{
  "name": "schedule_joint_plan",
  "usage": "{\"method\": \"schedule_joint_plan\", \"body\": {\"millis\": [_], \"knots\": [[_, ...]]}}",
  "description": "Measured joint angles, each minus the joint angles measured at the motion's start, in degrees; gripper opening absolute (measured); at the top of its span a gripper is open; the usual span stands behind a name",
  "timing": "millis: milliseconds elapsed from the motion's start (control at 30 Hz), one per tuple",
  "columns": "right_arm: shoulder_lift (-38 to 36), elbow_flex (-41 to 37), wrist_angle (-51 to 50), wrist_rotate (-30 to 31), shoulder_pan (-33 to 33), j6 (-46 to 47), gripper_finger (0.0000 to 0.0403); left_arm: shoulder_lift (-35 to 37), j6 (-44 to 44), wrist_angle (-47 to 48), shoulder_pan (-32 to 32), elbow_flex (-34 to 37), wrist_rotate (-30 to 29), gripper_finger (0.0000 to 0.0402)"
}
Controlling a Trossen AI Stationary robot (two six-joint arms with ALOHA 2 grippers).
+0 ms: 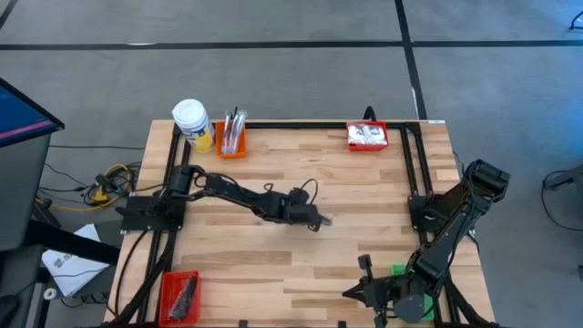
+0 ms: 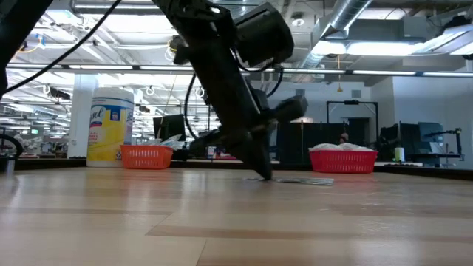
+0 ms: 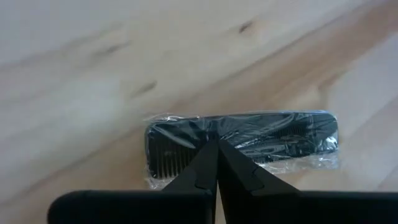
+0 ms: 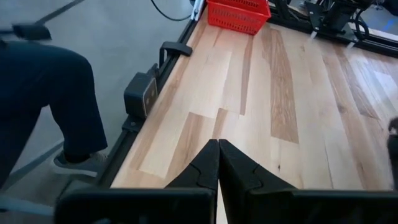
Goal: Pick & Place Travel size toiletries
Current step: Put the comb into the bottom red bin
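We see the left tool (image 1: pixel 321 220) down at the middle of the desk (image 1: pixel 301 264), its two dark pointed fingers pressed together with no gap, their tips resting on a dark grey flat bar (image 3: pixel 242 140). The bar is long and rectangular with fine ribs along one end, sealed in a crinkled clear wrapper, and lies flat on the pale wood planks. Whether the tips pinch the wrapper we cannot tell. The right tool (image 4: pixel 217 149) waits over the near right edge of the desk, fingers likewise closed on nothing. At the far edge stand a small orange mesh bin (image 1: pixel 230 144) holding slim toothbrushes (image 1: pixel 233 126) upright, beside a white-capped yellow jar (image 1: pixel 192 122), and a red mesh bin (image 1: pixel 367 137) heaped with white puffy packets (image 1: pixel 368 134). Another red bin (image 1: pixel 180 296) at the near left corner holds dark bars (image 1: pixel 185 292). A person's dark trouser leg (image 4: pixel 62 93) and shoe show beside the desk
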State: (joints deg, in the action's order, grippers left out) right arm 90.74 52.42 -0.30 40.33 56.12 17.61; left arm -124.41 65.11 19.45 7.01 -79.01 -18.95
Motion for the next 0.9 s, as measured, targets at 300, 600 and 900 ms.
{"method": "schedule_joint_plan", "body": {"millis": [300,600,900], "knots": [[0.0,0.0,-7.8,4.5,-0.3,3.2,0.0,8.1,5.8,13.9,5.9,0.9,-1.3,0.0001],[0.0,0.0,-14.4,10.9,-4.4,7.9,0.0,12.5,-0.7,12.5,9.8,0.6,-7.6,0.0001],[0.0,0.0,-16.0,10.8,-10.8,4.7,0.0,12.5,-16.2,11.4,9.9,3.6,-11.4,0.0001]]}}
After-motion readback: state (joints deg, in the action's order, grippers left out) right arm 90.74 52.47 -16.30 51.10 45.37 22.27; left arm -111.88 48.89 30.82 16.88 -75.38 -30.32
